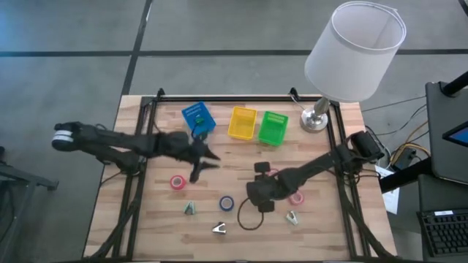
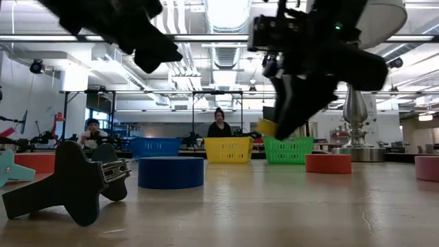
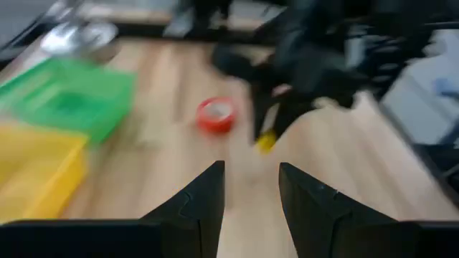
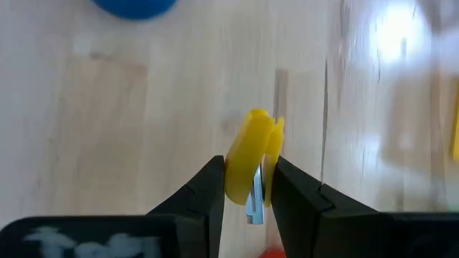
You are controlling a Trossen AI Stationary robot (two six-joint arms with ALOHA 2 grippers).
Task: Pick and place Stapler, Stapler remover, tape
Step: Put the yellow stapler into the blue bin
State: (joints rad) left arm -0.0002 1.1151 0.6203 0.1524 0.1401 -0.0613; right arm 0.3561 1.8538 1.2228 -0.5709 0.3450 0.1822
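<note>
My right gripper (image 4: 247,168) is above the middle of the table (image 1: 259,196), shut on a yellow stapler remover (image 4: 251,154), which also shows in the low view (image 2: 267,127). My left gripper (image 3: 251,168) (image 1: 207,159) is open and empty, raised in front of the blue bin. Pink-red tape rolls lie flat on the table at left (image 1: 177,182) and right (image 1: 296,197). A blue roll (image 1: 227,203) lies between them. A teal stapler remover (image 1: 189,209), a pale one and a black one (image 1: 219,229) (image 1: 292,217) lie near the front edge. My right gripper pinches the yellow stapler remover by its lower part (image 4: 247,188) between the two fingers. The yellow end (image 4: 257,129) sticks out past the fingertips. In the low view the fingers point down and the remover (image 2: 267,127) is lifted clear of the table.
Blue (image 1: 197,117), yellow (image 1: 243,123) and green (image 1: 273,128) bins stand in a row at the far edge, with a lamp (image 1: 355,51) at the far right corner. A black cable hangs in a loop from my right arm. People sit in the room beyond (image 2: 219,123).
</note>
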